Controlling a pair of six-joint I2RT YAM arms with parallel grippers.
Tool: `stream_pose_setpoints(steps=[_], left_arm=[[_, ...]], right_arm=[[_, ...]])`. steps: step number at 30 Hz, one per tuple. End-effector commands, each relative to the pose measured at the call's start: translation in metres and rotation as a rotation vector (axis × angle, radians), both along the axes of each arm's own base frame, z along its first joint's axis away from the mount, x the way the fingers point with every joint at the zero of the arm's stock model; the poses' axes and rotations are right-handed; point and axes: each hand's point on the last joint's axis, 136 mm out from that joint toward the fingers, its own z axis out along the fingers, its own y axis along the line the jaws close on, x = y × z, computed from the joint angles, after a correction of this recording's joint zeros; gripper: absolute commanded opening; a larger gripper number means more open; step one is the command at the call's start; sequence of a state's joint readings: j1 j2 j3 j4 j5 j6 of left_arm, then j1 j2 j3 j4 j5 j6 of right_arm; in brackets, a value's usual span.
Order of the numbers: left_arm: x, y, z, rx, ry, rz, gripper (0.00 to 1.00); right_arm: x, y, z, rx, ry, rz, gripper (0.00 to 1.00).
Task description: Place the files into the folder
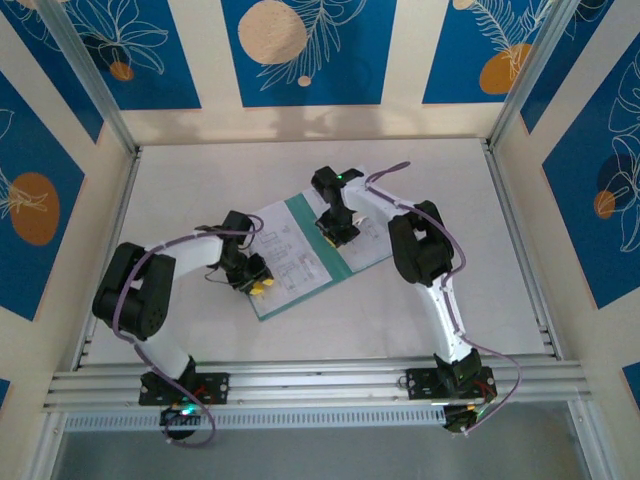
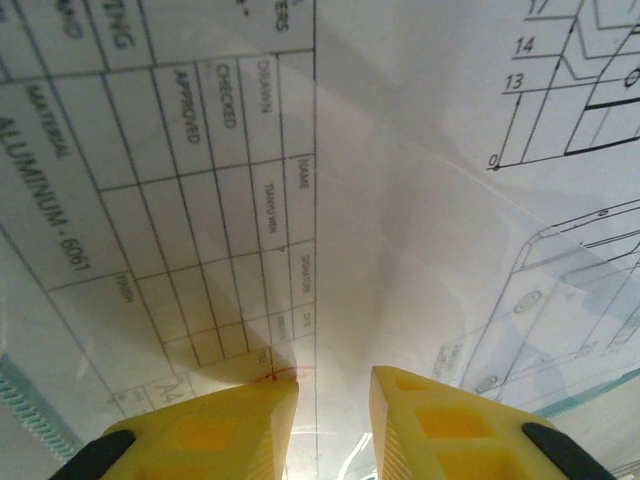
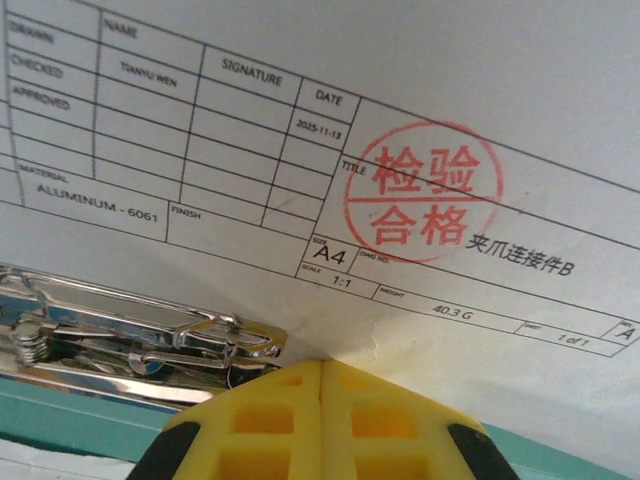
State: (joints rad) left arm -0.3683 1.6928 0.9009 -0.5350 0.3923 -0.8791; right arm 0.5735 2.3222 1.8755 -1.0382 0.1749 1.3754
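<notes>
The teal-green folder [image 1: 362, 252] lies open at the table's middle, with the files [image 1: 290, 262], white printed sheets, stacked on both its leaves. My left gripper [image 1: 258, 286] is at the left stack's near left corner. In the left wrist view its yellow fingers [image 2: 333, 390] stand a little apart, tips down on the drawing sheets [image 2: 400, 200]; a teal edge [image 2: 40, 412] shows beneath. My right gripper [image 1: 338, 233] is over the right stack's left edge. Its fingers [image 3: 322, 365] are shut together, tips against the crinkled edge of a stamped sheet [image 3: 300, 150], next to the folder's chrome clip [image 3: 140, 335].
The white table [image 1: 200, 180] is fenced by aluminium posts and patterned blue walls. A wide aluminium rail [image 1: 320, 380] runs along the near edge, where both arm bases are bolted. Purple cables trail along both arms.
</notes>
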Motion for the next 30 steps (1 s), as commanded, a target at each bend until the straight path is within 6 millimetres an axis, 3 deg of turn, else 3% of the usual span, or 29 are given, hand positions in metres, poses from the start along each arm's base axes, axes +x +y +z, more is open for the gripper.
stream_pose_setpoints(steps=[1, 9, 18, 30], left_arm=[[0.003, 0.001, -0.022, 0.025, -0.003, -0.028, 0.27], [0.003, -0.001, -0.024, 0.013, -0.003, -0.032, 0.27], [0.002, 0.0, -0.024, 0.015, -0.01, -0.041, 0.27], [0.006, -0.002, -0.022, 0.008, -0.027, -0.051, 0.27]], right_arm=[[-0.103, -0.028, -0.098, -0.226, 0.416, 0.073, 0.0], [-0.093, -0.011, -0.092, -0.17, 0.381, 0.115, 0.0], [-0.065, 0.011, -0.065, -0.037, 0.237, 0.146, 0.0], [-0.099, -0.001, -0.088, -0.183, 0.401, 0.143, 0.0]])
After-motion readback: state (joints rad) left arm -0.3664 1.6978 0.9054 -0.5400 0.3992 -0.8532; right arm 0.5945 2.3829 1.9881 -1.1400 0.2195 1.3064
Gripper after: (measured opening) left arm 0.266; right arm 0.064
